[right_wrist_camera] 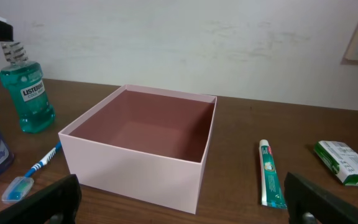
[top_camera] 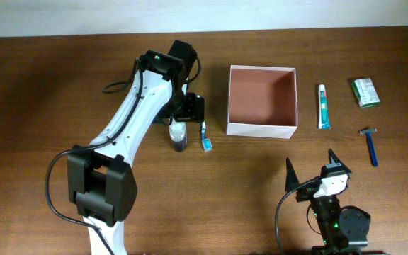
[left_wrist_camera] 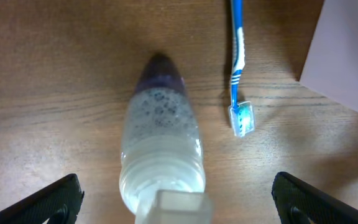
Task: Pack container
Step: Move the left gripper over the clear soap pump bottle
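Observation:
The container (top_camera: 259, 129) is a square open box with white walls and a reddish-brown inside, standing empty at the table's centre; it also shows in the right wrist view (right_wrist_camera: 135, 171). My left gripper (top_camera: 180, 117) is open and straddles a clear bottle (top_camera: 178, 136) standing left of the box. In the left wrist view the fingers (left_wrist_camera: 178, 193) are wide apart on either side of the bottle (left_wrist_camera: 160, 130), not touching it. My right gripper (top_camera: 310, 160) is open and empty near the front edge, facing the box (right_wrist_camera: 179, 190).
A blue toothbrush (top_camera: 205, 136) (left_wrist_camera: 237, 68) lies between the bottle and the box. A toothpaste tube (top_camera: 324, 106) (right_wrist_camera: 269, 174), a small green packet (top_camera: 365, 92) (right_wrist_camera: 345, 163) and a blue razor (top_camera: 370, 145) lie right of the box. A green mouthwash bottle (right_wrist_camera: 25, 90) stands far left.

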You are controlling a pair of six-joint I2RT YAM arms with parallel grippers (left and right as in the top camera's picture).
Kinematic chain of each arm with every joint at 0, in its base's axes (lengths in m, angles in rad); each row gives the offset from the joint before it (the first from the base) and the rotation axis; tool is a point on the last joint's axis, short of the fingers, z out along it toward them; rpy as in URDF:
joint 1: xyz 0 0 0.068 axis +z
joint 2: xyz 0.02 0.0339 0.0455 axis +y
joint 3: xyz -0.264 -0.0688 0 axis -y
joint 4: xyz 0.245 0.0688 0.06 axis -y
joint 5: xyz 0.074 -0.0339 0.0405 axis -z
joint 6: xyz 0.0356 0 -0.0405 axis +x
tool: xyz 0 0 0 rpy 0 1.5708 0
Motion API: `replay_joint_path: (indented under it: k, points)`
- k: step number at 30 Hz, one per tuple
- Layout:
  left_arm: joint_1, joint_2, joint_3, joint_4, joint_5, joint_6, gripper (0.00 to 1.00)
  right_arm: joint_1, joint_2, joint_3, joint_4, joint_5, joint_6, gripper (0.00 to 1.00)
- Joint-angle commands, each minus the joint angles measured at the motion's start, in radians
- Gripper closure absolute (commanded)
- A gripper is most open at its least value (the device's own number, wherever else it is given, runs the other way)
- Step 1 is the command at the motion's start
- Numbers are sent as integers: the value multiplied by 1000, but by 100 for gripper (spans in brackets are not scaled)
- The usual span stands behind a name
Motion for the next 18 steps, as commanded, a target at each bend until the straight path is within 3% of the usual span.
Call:
replay_joint_path:
  k: [1, 18]
  points:
    - [1, 18, 13, -30, -29, -46, 1, 10, -8, -5, -7, -5, 7, 1]
    - [1, 61, 6, -31, -43, -55, 0, 10, -8, -5, -7, -5, 7, 1]
